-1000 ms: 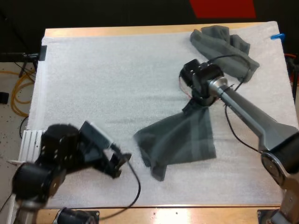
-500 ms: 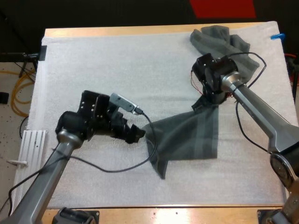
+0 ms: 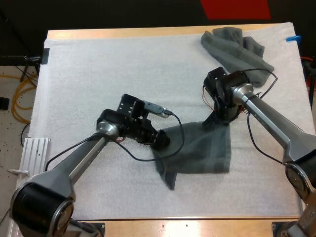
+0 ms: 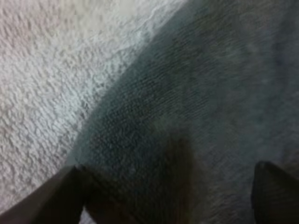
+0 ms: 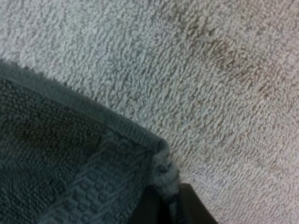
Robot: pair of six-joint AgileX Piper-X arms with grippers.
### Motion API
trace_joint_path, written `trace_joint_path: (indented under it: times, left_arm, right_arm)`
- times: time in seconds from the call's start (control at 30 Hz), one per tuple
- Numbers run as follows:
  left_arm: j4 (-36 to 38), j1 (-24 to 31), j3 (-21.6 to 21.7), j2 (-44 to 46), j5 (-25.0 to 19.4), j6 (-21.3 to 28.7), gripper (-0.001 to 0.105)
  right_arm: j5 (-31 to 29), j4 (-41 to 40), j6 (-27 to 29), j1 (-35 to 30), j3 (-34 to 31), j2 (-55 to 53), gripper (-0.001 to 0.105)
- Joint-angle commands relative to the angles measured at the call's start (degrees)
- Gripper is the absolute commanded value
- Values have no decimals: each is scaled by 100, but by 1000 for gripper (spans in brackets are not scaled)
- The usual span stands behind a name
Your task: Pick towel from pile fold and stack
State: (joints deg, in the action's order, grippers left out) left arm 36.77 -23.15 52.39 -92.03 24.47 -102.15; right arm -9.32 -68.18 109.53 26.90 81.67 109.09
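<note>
A dark grey-green towel (image 3: 197,153) lies partly spread on the white mat (image 3: 98,74) right of centre. My right gripper (image 3: 217,120) is shut on its far right corner, and the right wrist view shows that corner (image 5: 161,163) pinched between the gripper's (image 5: 170,205) fingers just above the mat. My left gripper (image 3: 161,140) is at the towel's left edge. Its fingers (image 4: 60,196) stand apart over the towel's cloth (image 4: 187,107), so it is open. A crumpled towel pile (image 3: 237,44) sits at the mat's far right corner.
The mat covers nearly the whole wooden table (image 3: 123,32). A small white rack (image 3: 34,150) sits off the table's left side, nearer the front than the yellow cables on the floor. My right arm's link (image 3: 271,126) runs over the mat's right part.
My left arm swung from the near left to the towel's left edge. My right gripper carried the towel's corner to the right and lowered it, spreading the towel flatter.
</note>
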Motion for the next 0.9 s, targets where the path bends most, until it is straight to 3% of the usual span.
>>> trace_joint_path:
  times: [0.0,0.23,0.4,0.57,0.87]
  left_arm:
    - [-80,-51,64,-77,-273,-120,72]
    - [-99,-117,308,-500,-617,-199,67]
    - [-99,-117,329,-691,-730,-198,41]
    - [-99,-117,329,-777,-719,-179,2]
    - [-89,-117,501,-326,-756,-132,0]
  right_arm:
    - [61,-4,-7,2,-1,-87,0]
    - [61,-4,-7,10,-1,-87,0]
    - [61,-20,-7,13,-1,-87,0]
    - [61,-33,-7,13,-1,-87,0]
    - [321,233,-7,13,-1,-453,0]
